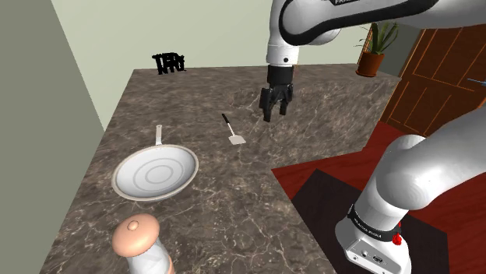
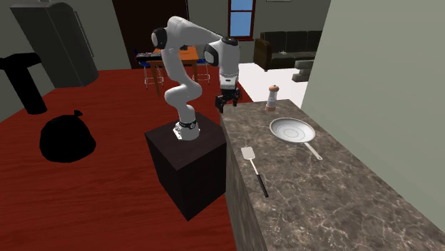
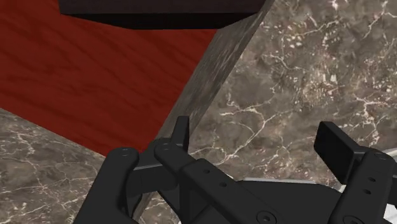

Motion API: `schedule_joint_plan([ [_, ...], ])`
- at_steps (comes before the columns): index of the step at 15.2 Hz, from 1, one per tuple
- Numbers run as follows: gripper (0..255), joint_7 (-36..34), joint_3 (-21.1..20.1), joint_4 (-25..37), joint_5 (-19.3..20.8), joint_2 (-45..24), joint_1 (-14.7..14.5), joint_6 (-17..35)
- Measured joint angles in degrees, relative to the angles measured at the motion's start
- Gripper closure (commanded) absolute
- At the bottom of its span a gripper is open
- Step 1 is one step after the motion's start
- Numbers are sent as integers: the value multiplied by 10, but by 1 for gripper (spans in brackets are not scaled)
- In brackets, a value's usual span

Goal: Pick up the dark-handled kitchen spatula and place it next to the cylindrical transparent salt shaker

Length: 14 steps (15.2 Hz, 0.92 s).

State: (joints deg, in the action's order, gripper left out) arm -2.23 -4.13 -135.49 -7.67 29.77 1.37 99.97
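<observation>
Opening on the shoulder view: spotting the gripper (image 1: pixel 274 115) just above centre frame, spread open, clasping nothing. Finding the spatula (image 1: pixel 230 129) a touch left of it in the picture, flat on the marbled table (image 1: pixel 195 93), dark handle up-frame, pale blade down-frame. Hard to judge the gripper's height from this angle. Noting the pan (image 1: pixel 156 173) left of centre and the salt shaker (image 1: pixel 142 245) at bottom left.

Cutting to the second exterior view: catching the gripper (image 2: pixel 227 103) at upper centre, up over the far corner of the table (image 2: pixel 321 192), well apart from the spatula (image 2: pixel 255 171) down at centre right. Seeing the pan (image 2: pixel 292 130) between spatula and salt shaker (image 2: pixel 272 98), with the salt shaker near the table's far end.

Looking along the wrist view: picking out the black fingers (image 3: pixel 180 130) wide apart around a bare gap, and past them the table's edge against red floor (image 3: pixel 95 76).

Now the worries. Could meet that edge, not the handle, on a straight drop from here; needs a move across first. Could scrape marble or pinch air when closing on such a thin, flat handle. Could clip the pan on a low carry. Could topple the tall, narrow salt shaker with a careless set-down, so close to the end of the table.
</observation>
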Motion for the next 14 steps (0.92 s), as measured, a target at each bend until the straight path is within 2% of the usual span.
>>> schedule_joint_plan([
  [6, 0, -79, -24, 45, 12, -117, 18, 99],
  [14, 0, -186, -34, 132, 56, -272, 40, 199],
])
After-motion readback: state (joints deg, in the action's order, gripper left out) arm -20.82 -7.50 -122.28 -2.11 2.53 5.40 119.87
